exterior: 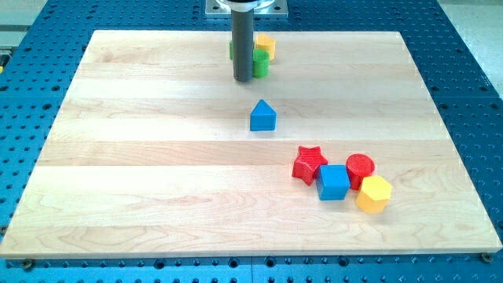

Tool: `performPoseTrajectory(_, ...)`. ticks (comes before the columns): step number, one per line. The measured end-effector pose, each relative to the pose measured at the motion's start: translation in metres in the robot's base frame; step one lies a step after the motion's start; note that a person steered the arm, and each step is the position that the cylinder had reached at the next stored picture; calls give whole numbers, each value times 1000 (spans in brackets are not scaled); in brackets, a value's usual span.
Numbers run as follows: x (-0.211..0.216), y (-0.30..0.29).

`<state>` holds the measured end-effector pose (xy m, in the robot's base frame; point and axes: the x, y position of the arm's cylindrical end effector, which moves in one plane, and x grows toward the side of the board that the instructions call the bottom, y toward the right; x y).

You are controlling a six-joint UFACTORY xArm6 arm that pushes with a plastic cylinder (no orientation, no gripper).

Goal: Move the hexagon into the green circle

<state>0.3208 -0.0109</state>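
Observation:
The yellow hexagon block [373,194] lies at the view's lower right, touching a blue cube [333,181] and a red round block [360,167]. A green round block [260,64] sits near the view's top centre, partly hidden behind my rod, with a yellow block [266,45] just behind it. My tip [243,79] rests on the board right beside the green block, on its left, far up and left of the hexagon.
A blue house-shaped block [263,116] stands below my tip at mid-board. A red star [310,163] touches the blue cube's left. A sliver of another green block [231,50] shows left of the rod. The wooden board [141,173] lies on a blue perforated table.

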Motion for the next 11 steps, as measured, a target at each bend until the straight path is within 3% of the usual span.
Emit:
performPoseTrajectory(3,4,30)
performPoseTrajectory(4,51,129)
performPoseTrajectory(5,127,237)
performPoseTrajectory(6,229,268)
performPoseTrajectory(7,262,222)
performPoseTrajectory(8,259,211)
performPoseTrajectory(10,250,121)
performPoseTrajectory(11,287,118)
